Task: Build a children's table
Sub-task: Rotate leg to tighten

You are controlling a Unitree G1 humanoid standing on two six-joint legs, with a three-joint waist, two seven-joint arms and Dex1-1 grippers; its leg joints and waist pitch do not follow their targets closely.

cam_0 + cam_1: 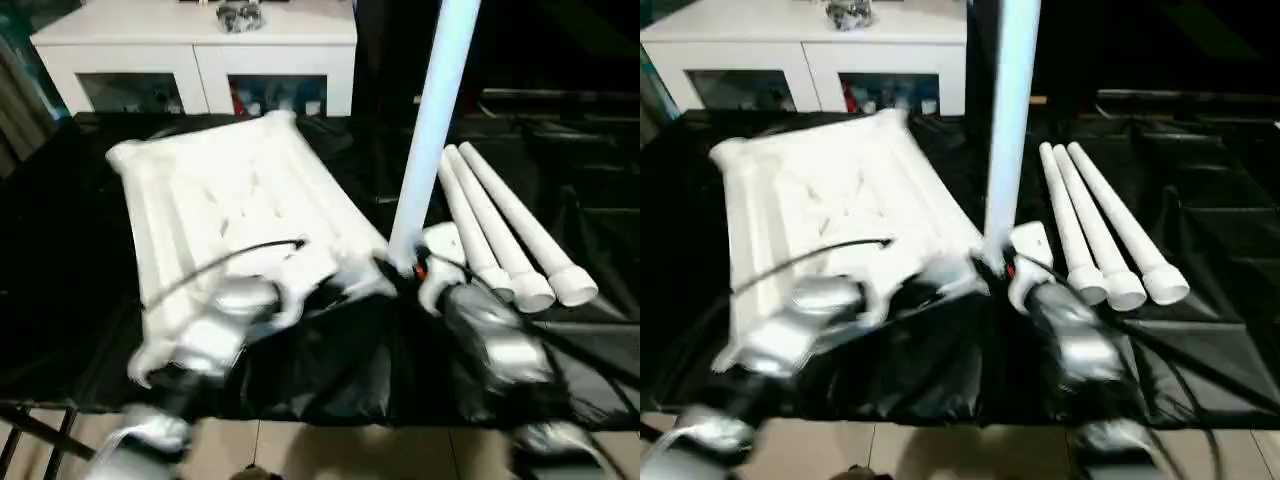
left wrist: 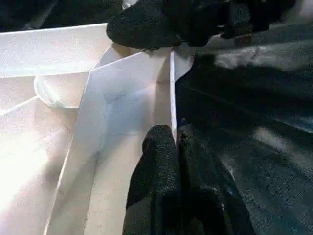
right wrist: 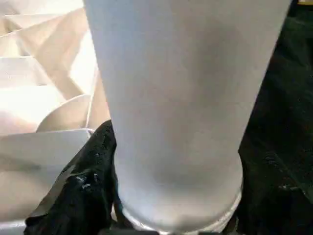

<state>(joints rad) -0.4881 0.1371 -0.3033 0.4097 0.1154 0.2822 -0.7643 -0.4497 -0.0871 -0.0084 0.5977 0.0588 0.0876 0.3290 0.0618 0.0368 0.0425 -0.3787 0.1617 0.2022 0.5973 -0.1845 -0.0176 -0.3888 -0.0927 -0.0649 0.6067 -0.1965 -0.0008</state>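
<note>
**One Leg Up at the Tabletop's Near Corner**

Biggest thing out there is the black plastic sheet (image 1: 90,250) spread over the work surface, crinkled and glossy, and everything sits on it. Behind the sheet stands the white cabinet with glass doors (image 1: 195,55), hard against the far edge.

Now the landmark: the square white plastic tabletop (image 1: 220,190) lies upside down on the sheet, ribbed underside facing up, in front of the cabinet. At the tabletop's near right corner one long round white leg (image 1: 435,110) stands upright, tilted slightly, its foot right at that corner. To the right of the tabletop, well apart from it, three more white tapered legs (image 1: 505,235) lie side by side, touching, wide ends pointing toward the robot.

On to the arms. The right gripper (image 3: 161,205) is wrapped around the base of the upright leg, one black finger (image 3: 80,191) against the leg's side next to the tabletop's rim, jaws spread to the leg's width and gripping it. The left gripper (image 2: 176,142) comes in along the tabletop's near edge, its two black fingers pressed together, pinching the thin white rim wall (image 2: 172,93) just beside that same corner.
</note>
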